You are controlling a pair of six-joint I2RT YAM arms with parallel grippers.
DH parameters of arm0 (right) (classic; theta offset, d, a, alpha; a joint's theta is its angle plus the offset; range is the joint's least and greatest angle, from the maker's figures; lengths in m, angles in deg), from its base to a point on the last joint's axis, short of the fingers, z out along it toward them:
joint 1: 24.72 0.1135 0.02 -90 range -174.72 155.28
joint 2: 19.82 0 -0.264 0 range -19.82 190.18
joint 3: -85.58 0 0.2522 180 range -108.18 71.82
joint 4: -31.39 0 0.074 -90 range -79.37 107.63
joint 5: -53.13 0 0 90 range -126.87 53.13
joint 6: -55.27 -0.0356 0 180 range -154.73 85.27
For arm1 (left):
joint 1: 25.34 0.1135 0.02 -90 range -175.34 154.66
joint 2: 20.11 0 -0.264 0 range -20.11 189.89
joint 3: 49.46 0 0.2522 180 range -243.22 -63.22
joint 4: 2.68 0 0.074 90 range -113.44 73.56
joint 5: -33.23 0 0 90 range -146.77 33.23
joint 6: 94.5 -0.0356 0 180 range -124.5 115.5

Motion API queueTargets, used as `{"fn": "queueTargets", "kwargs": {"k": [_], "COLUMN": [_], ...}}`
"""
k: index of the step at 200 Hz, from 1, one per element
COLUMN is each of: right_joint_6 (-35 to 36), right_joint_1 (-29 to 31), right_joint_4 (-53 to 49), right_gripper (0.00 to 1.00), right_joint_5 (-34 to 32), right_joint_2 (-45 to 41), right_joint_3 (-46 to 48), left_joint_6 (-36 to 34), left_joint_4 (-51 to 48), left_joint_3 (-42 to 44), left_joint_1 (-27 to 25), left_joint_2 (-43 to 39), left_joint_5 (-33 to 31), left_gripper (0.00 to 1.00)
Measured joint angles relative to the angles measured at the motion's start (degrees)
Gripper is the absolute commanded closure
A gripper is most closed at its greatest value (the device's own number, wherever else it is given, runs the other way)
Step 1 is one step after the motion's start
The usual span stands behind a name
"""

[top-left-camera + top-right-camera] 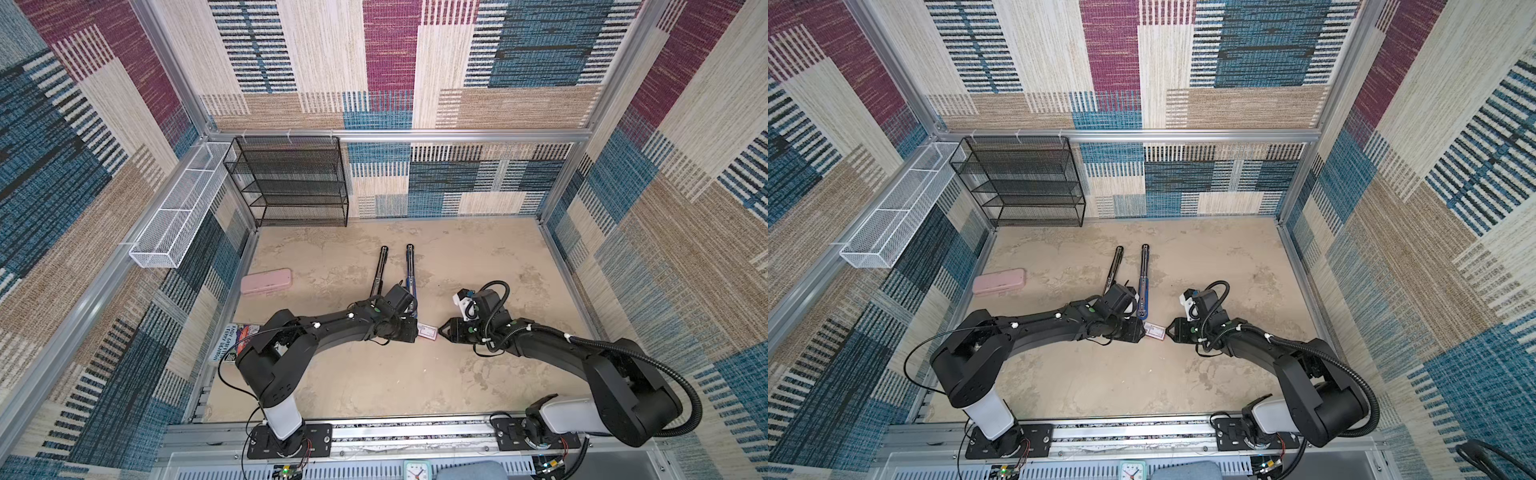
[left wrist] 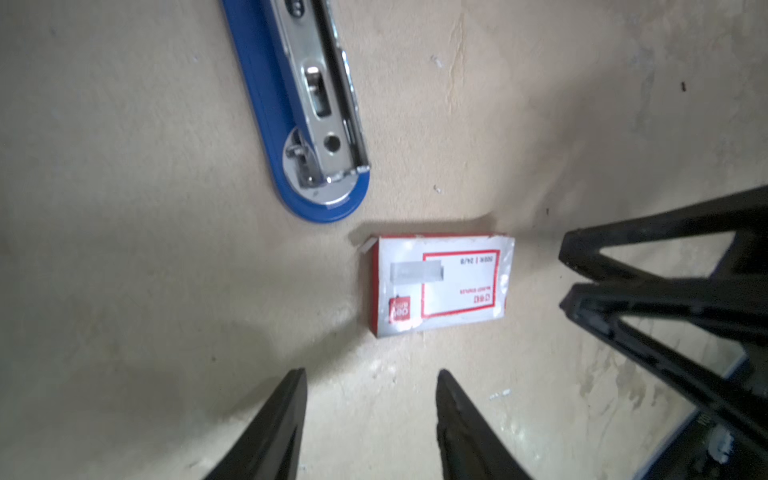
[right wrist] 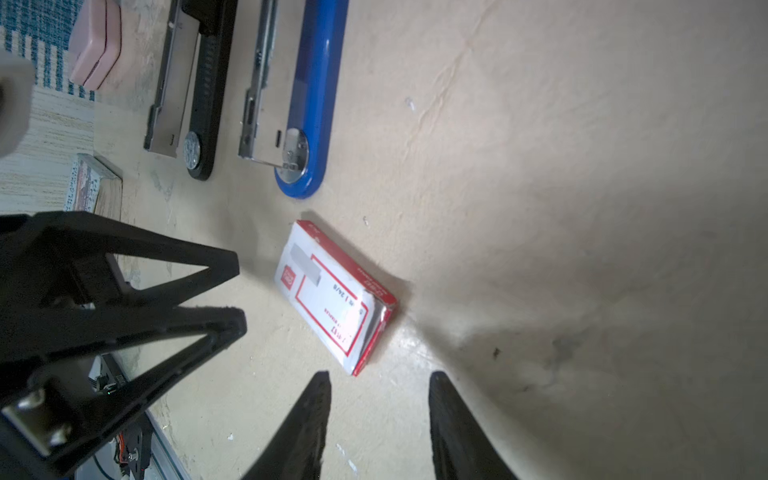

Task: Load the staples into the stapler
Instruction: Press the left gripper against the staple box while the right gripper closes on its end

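Tabletop (image 2: pixel 124 208): staples box (image 2: pixel 440 282) near left hand (image 2: pixel 372 372)

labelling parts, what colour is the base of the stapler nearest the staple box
Blue base, best in the left wrist view.

Lab robot cell: aluminium frame (image 1: pixel 399 135), carpet-patterned walls (image 1: pixel 390 62), mounting rail (image 1: pixel 415 432).
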Motion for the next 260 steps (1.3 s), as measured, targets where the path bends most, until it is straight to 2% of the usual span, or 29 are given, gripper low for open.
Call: {"fn": "queueTargets", "kwargs": {"k": [36,76,109,137,242,260], "right_joint_6": [-1.2,-1.42,-1.46,-1.64,-2.43,-2.45], "right_joint_1": [0.0,0.0,-0.04,-0.04,2.67,3.5], "right_joint_4": [0.83,1.25,1.33,0.7,-0.02,-0.33], "right_gripper": [0.58,0.58,0.58,0.58,0.61,0.66], "right_joint_5": [0.02,0.02,-0.02,-1.11,-3.02,-4.11], "right_joint_2": [-0.63,-0.63,-0.63,-0.46,4.44,5.01], "right_joint_3": [1.57,1.79,2.21,1.77,-2.01,-2.71], "left_joint_6": [-0.02,-0.02,-0.04,-0.04,1.51,1.99], "left_joint_4": [0.9,2.23,3.43,4.07,4.07,4.07], "left_joint_3": [-3.23,-5.4,-5.6,-5.29,-2.6,-2.08], "left_joint_1": [0.26,0.28,0.31,0.28,0.28,0.26], "left_joint_2": [4.04,7.34,8.11,8.07,5.79,5.35], "left_joint_5": [0.39,1.38,2.38,3.3,3.39,3.32], "left_gripper": [0.53,0.7,0.93,1.0,1.0,1.0]}}
